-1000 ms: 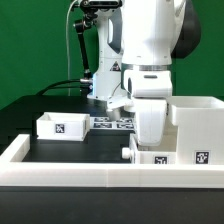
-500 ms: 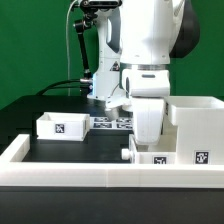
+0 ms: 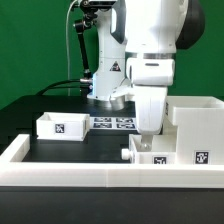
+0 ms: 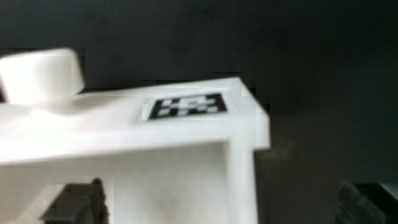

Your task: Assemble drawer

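Note:
My gripper (image 3: 148, 132) hangs open over the near small open-top box (image 3: 165, 152), which stands just left of the large cube-shaped housing (image 3: 196, 122). In the wrist view the gripper (image 4: 222, 203) straddles that box's side wall (image 4: 242, 170). One dark finger (image 4: 75, 203) is over the box's inside and the other finger (image 4: 370, 200) is over the black table. The box's tag (image 4: 187, 107) and round knob (image 4: 39, 75) show there. The second small box (image 3: 60, 125) stands apart at the exterior view's left.
The marker board (image 3: 112, 122) lies flat on the black table behind the gripper. A low white border wall (image 3: 90, 176) runs along the front and up the exterior view's left side. Black cables and a stand rise at the back.
The hand has risen a little and shifted slightly toward the exterior view's right. The boxes and housing have not moved.

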`<state>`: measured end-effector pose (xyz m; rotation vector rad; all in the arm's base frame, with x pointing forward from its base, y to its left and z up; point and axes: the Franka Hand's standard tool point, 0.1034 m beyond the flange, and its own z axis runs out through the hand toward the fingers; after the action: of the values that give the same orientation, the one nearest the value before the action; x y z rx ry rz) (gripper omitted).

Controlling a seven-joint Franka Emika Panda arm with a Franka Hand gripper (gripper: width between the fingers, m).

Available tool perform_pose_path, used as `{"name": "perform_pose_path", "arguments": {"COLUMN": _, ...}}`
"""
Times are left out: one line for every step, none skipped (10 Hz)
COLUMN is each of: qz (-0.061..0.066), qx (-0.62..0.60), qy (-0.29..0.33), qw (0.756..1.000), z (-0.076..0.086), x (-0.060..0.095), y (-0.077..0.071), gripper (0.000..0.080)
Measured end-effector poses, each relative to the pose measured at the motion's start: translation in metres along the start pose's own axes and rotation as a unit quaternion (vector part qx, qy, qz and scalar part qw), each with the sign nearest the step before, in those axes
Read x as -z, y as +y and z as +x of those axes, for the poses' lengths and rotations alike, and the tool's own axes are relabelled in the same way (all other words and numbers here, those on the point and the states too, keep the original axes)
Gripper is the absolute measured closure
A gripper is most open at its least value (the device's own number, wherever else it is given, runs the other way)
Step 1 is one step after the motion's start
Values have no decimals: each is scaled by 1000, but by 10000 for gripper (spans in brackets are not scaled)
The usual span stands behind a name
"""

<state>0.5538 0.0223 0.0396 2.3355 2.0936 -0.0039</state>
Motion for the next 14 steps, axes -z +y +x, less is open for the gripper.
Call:
{"name": "perform_pose_path", "arguments": {"qz": 7, "qx": -1, "qy": -4, "qw": 1000, "z": -2, "x": 11, "y": 1, "gripper": 151}}
{"name": "perform_pose_path", "arguments": {"qz": 15, "qx": 1, "qy": -9, "qw": 1000, "z": -6, "x": 24, "y": 4, "gripper": 151}}
{"name": "perform_pose_path", "arguments": {"qz": 19, "qx": 24, "qy": -12, "qw": 999, "z": -17, "x": 34, "y": 7, "gripper": 151}}
{"name": "perform_pose_path", "arguments": {"qz": 16, "qx": 32, "qy": -13, "qw": 999, "z": -32, "x": 39, "y": 11, "gripper": 151}}
{"name": "perform_pose_path", "arguments": {"qz": 17, "qx": 22, "qy": -12, "qw": 1000, "z": -43, "x": 37, "y": 11, "gripper": 151}}
{"name": "perform_pose_path", "arguments": {"qz": 17, "qx": 21, "qy": -11, "qw": 1000, "z": -44, "x": 36, "y": 11, "gripper": 151}}
{"name": "perform_pose_path", "arguments": {"qz": 18, "qx": 24, "qy": -10, "qw": 999, "z": -46, "x": 36, "y": 11, "gripper": 151}}
{"name": "perform_pose_path", "arguments": {"qz": 18, "qx": 35, "qy": -5, "qw": 999, "z": -54, "x": 32, "y": 11, "gripper": 151}}
{"name": "perform_pose_path", "arguments": {"qz": 12, "qx": 43, "qy": 18, "qw": 999, "z": -65, "x": 24, "y": 15, "gripper": 151}}
{"name": "perform_pose_path", "arguments": {"qz": 10, "qx": 57, "qy": 30, "qw": 998, "z": -73, "x": 19, "y": 22, "gripper": 151}}
{"name": "perform_pose_path", "arguments": {"qz": 3, "qx": 67, "qy": 50, "qw": 997, "z": -80, "x": 19, "y": 30, "gripper": 151}}
{"name": "perform_pose_path", "arguments": {"qz": -1, "qx": 75, "qy": 69, "qw": 995, "z": -85, "x": 17, "y": 35, "gripper": 151}}
{"name": "perform_pose_path", "arguments": {"qz": -5, "qx": 85, "qy": 86, "qw": 993, "z": -90, "x": 14, "y": 41, "gripper": 151}}
{"name": "perform_pose_path", "arguments": {"qz": -9, "qx": 94, "qy": 99, "qw": 991, "z": -90, "x": 11, "y": 45, "gripper": 151}}
